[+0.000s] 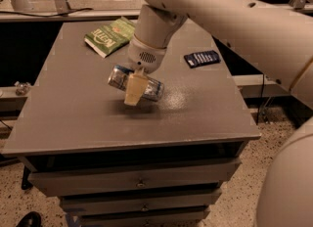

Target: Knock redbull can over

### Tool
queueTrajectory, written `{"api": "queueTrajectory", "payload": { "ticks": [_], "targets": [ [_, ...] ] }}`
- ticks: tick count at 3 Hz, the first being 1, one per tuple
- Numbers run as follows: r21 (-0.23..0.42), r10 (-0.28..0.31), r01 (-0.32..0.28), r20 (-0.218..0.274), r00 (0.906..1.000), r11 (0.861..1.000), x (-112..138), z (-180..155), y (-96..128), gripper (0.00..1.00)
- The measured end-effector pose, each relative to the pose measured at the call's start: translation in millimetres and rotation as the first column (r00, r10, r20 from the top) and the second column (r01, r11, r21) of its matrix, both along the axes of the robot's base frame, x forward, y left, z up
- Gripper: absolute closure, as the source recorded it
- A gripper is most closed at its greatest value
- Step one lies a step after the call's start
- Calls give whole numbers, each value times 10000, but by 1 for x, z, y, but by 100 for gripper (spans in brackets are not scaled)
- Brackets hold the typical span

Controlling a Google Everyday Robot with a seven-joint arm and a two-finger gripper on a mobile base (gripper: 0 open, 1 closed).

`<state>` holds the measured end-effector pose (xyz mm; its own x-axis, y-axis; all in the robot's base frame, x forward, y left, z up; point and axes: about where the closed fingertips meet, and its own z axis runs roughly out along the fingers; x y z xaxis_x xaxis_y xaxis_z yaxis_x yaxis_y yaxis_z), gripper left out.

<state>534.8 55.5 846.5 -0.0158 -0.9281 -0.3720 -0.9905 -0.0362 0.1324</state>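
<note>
The redbull can point(152, 89) was held tipped almost flat at frame centre just above the table point(73, 113), with the gripper point(133, 94) directly across it. Jaw state was closed on the can. The knock was judged not yet done; the next move called for lowering the can to the table.

The table point(73, 113) is dimly, warmly lit from above, a soft shadow thrown beneath the gripper point(134, 96), glare caught just beside it.
</note>
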Motion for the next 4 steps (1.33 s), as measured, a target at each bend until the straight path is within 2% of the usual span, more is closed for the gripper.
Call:
{"api": "queueTrajectory", "payload": {
  "ticks": [1,2,3,4],
  "targets": [
    [-315,-422,453,932,9948,9985,1,8,5,83],
    [-409,-779,857,1648,9833,9955,0,10,10,59],
    [-334,-1122,1211,1982,9737,9921,-2,3,13,36],
    [-289,-1351,1439,2032,9698,9892,-5,-6,14,12]
  ]
}}
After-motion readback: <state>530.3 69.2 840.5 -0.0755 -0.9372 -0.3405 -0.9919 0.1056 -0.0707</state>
